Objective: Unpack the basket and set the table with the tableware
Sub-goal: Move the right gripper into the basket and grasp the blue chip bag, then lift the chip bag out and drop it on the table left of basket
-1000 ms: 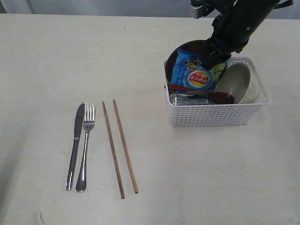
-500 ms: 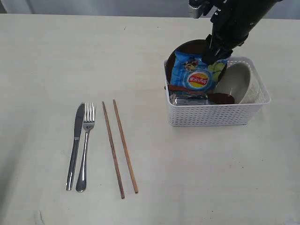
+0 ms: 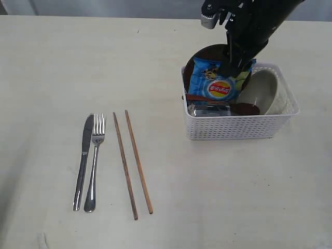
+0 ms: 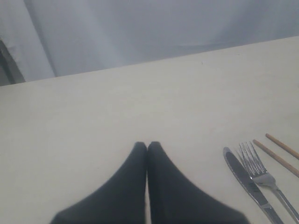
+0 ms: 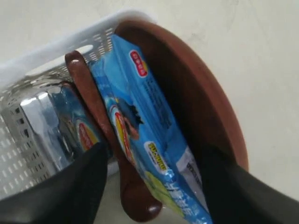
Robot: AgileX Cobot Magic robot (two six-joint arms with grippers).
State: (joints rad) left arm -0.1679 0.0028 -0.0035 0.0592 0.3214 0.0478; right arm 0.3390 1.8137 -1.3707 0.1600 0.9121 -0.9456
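Exterior view: on the table (image 3: 62, 62) lay four pieces already set out in a row, apart from one another: one steel knife (image 3: 83, 163), one fork (image 3: 95, 161) just beside it, and two wooden chopsticks (image 3: 138, 162) lying roughly parallel. Well apart from them stood the single white basket (image 3: 236, 127). Inside it were one round brown plate (image 3: 205, 53) standing on edge against the far wall, one blue chip bag (image 3: 218, 83) leaning on the plate, one steel cup (image 3: 208, 110) lying low in front, one dark red-brown spoon (image 3: 246, 109), and one pale grey-green bowl (image 3: 262, 91) tipped on its side at the right end.

The right gripper (image 3: 232, 66) reached down into the basket from above. In the right wrist view its jaws stood wide, one on each side of the bag and spoon, gripping neither.

The left gripper (image 4: 147, 146) hung over bare table near the knife and fork, its fingers pressed together with nothing between them.
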